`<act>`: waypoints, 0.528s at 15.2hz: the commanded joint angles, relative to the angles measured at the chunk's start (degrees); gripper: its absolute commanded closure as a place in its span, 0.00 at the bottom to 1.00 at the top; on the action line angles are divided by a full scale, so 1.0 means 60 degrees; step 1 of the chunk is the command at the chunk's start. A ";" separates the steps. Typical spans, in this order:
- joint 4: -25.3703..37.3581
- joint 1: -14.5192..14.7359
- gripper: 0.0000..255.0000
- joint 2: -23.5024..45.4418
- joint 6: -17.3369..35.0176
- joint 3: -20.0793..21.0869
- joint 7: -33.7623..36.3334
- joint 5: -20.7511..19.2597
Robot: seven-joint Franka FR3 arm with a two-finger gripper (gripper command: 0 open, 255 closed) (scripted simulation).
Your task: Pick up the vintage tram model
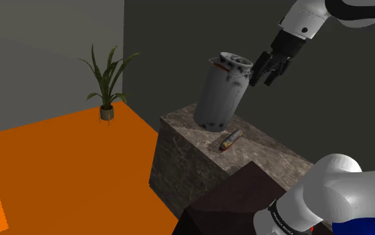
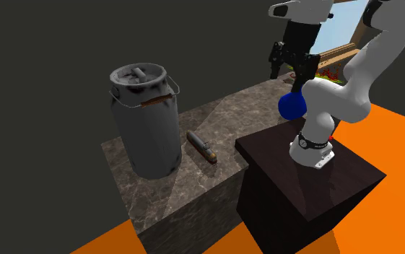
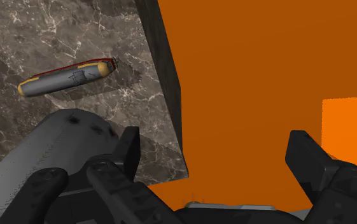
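On the marble block (image 1: 267, 144) rest a tall grey milk can (image 1: 219, 100) and, just beside its base, the small tram model (image 1: 230, 139), close to the block's edge at the shoulder view's left. The gripper (image 1: 265, 75) hangs well away from the can, fingers wide and empty.

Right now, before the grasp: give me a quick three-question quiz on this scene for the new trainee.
1. True or false: the end effector is shut on the tram model.
2. The tram model lies: A) on the stone block beside the grey can; B) inside the can; C) in the end effector.
3. What stands on the orange floor near the wall, at the shoulder view's left?
Key: 1 false, it is open, up in the air, well away from the can; 2 A; 3 a potted plant.
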 commanded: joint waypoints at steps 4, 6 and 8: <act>-0.0495 -0.0305 0.00 0.0396 0.0860 -0.0127 0.0321 -0.0076; -0.0782 -0.0511 0.00 0.0704 0.1435 -0.0215 0.0534 -0.0123; -0.1034 -0.0714 0.00 0.1046 0.2010 -0.0308 0.0746 -0.0169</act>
